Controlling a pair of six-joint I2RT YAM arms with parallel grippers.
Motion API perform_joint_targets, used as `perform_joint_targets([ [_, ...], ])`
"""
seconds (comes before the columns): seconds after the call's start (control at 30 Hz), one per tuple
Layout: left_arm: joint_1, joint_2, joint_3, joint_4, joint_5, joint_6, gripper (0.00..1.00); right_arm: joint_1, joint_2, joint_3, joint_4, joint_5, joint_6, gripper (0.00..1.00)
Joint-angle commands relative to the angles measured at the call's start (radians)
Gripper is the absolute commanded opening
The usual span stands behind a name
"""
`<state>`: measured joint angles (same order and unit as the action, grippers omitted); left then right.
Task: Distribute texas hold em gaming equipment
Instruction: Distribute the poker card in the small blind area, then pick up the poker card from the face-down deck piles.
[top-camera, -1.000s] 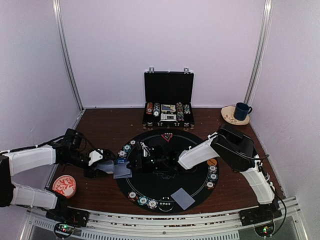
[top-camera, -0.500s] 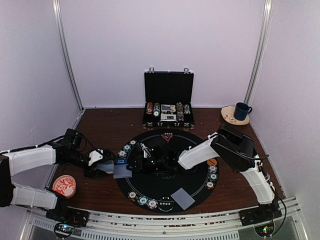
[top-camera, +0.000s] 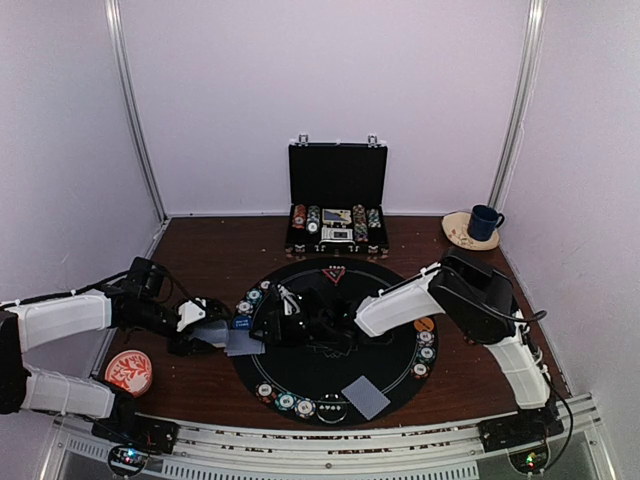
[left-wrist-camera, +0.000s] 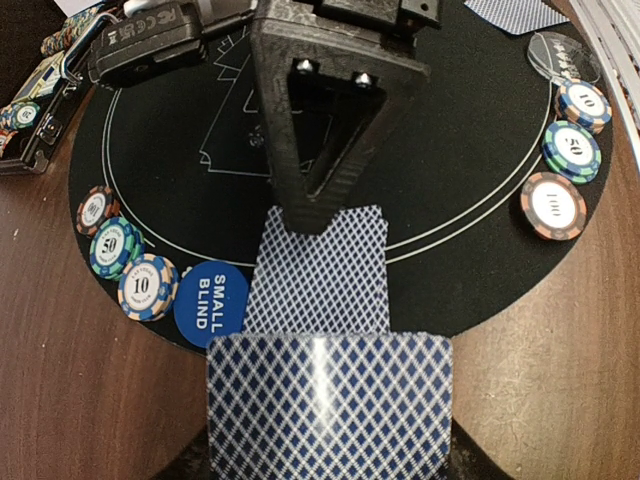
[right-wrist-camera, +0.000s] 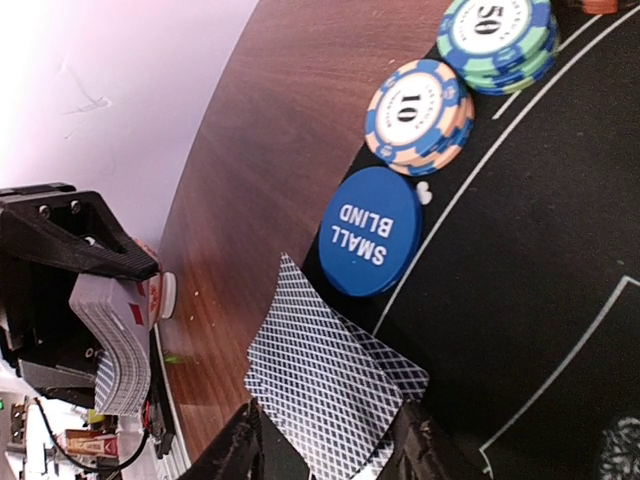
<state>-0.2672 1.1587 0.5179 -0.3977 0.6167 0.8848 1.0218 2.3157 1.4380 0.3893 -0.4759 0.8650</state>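
A dark brown wooden surface filled the overhead frame, with a round black felt mat at its centre. An open black briefcase stood at upper centre, rows of chips in its tray. The left tool, at centre left of that frame, was closed on a thick deck of blue diamond-backed playing cards, held just off the mat's left edge. The right tool reached across the mat to the same edge. Its jaws stood partly apart and pinched nothing, straddling two overlapping loose blue-backed cards that lay flat on the mat's rim. Their lower ends were hidden behind the deck in the left wrist frame. In the right wrist frame, the second card's corner showed beneath the first. A red-and-white patterned round dish sat at lower left of the overhead frame, and a dark blue mug stood on a tan saucer at upper right. Another face-down blue-backed card lay at the mat's lower centre. A blue round disc marked SMALL BLIND lay just behind the loose cards. Three striped-edge poker chips curved up the mat's edge from the disc, and three further striped-edge chips lined the mat's edge at the right of the left wrist frame
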Motion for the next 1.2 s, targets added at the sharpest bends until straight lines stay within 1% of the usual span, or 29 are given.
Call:
perform_joint_targets([
  [0.0, 0.006, 0.001, 0.001, 0.016, 0.019, -0.004, 0.1, 0.004, -0.061, 0.015, -0.115, 0.102, -0.052, 0.47],
  [0.17, 0.008, 0.001, 0.001, 0.016, 0.02, -0.004, 0.1, 0.003, -0.108, 0.008, -0.166, 0.161, -0.087, 0.5],
  [0.3, 0.006, 0.0, 0.001, 0.017, 0.018, -0.003, 0.1, 0.005, -0.159, -0.036, -0.138, 0.165, -0.093, 0.53],
  [0.43, 0.007, -0.005, 0.001, 0.017, 0.019, -0.004, 0.1, 0.019, -0.206, -0.122, 0.028, 0.102, -0.046, 0.57],
  [0.53, 0.008, -0.005, 0.001, 0.017, 0.022, -0.003, 0.1, 0.045, -0.203, -0.138, 0.118, 0.066, -0.012, 0.63],
  [0.63, 0.007, -0.007, 0.001, 0.011, 0.024, -0.001, 0.1, 0.08, -0.161, -0.092, 0.135, 0.052, -0.002, 0.7],
  [0.7, 0.007, -0.012, 0.0, 0.008, 0.026, 0.0, 0.1, 0.094, -0.126, -0.053, 0.137, 0.051, 0.005, 0.72],
  [1.0, 0.007, -0.019, 0.003, -0.018, 0.057, 0.025, 0.1, 0.104, 0.006, 0.088, 0.141, 0.025, 0.054, 0.73],
  [1.17, 0.005, -0.024, 0.005, -0.042, 0.077, 0.044, 0.11, 0.103, 0.052, 0.148, 0.124, 0.02, 0.067, 0.73],
])
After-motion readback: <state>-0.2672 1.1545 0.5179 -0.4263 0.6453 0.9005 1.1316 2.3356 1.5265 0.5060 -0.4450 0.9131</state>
